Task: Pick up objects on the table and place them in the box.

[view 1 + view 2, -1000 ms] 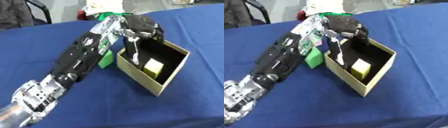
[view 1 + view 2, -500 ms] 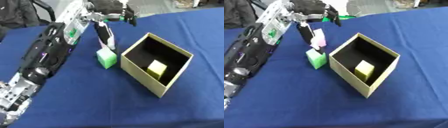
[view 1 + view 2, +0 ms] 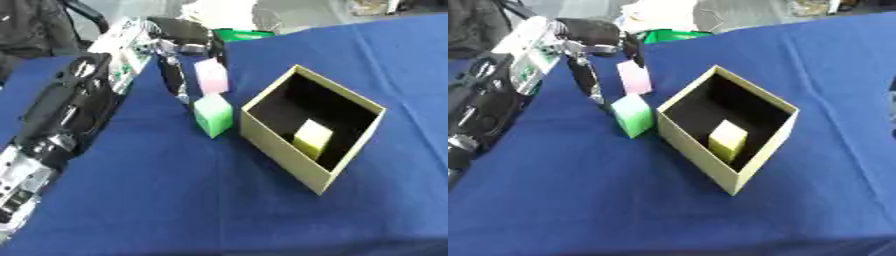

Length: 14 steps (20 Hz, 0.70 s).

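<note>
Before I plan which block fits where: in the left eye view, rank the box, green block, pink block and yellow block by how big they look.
1. Box, largest by far.
2. Green block.
3. Pink block and yellow block look about alike; the pink one lies farther off and the yellow one sits inside the box, so no ranking between them.

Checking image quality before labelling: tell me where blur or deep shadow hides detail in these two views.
Left eye view: the left hand and forearm are smeared; the box interior is dark, though the yellow block inside reads clearly. Right eye view: soft overall, the pink block has fuzzy edges, the green block is cleaner; far clutter is washed out.
</note>
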Tool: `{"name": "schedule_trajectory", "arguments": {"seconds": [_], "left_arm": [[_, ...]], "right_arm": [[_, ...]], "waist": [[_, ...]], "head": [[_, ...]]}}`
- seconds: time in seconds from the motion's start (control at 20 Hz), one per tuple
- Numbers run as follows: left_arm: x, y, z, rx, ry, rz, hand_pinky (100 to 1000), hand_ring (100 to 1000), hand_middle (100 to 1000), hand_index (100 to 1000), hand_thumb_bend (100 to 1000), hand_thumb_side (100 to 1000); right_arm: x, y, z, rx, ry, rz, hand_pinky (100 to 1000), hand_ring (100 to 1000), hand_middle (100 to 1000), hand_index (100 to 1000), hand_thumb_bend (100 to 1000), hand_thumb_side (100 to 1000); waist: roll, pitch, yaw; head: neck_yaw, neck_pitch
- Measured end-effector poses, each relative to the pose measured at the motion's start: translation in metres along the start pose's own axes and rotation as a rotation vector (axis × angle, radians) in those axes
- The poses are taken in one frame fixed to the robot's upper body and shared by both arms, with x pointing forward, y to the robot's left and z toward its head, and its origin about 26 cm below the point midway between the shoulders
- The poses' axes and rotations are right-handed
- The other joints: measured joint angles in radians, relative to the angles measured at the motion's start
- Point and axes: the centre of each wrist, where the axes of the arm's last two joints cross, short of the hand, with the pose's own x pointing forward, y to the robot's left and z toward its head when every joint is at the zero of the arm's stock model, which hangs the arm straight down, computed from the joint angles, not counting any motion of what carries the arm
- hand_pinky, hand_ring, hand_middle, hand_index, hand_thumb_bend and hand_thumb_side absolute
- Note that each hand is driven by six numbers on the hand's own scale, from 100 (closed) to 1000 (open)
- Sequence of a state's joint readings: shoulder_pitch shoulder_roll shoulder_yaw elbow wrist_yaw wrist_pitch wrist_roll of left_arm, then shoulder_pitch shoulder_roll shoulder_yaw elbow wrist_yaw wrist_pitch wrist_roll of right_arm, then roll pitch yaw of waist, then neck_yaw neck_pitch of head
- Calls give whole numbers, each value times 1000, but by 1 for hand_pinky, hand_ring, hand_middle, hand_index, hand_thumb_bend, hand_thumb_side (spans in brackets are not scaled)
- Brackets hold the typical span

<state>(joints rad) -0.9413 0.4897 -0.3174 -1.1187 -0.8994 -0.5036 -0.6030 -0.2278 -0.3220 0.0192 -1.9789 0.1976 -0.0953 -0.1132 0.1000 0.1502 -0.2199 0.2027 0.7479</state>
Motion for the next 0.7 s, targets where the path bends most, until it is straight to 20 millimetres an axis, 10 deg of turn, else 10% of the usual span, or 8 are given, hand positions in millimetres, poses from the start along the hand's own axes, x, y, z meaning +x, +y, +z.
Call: {"name": "schedule_trajectory", "arguments": {"seconds": [0.7], "left_arm": [[4, -26, -19, -5, -78, 32, 828, 724, 666, 783, 671, 145]], "right_arm": [[0, 1, 0, 16, 3, -3, 825, 928, 734, 928, 100, 515]], "waist": [[3, 1, -8]], "head": [[-3, 0]]}}
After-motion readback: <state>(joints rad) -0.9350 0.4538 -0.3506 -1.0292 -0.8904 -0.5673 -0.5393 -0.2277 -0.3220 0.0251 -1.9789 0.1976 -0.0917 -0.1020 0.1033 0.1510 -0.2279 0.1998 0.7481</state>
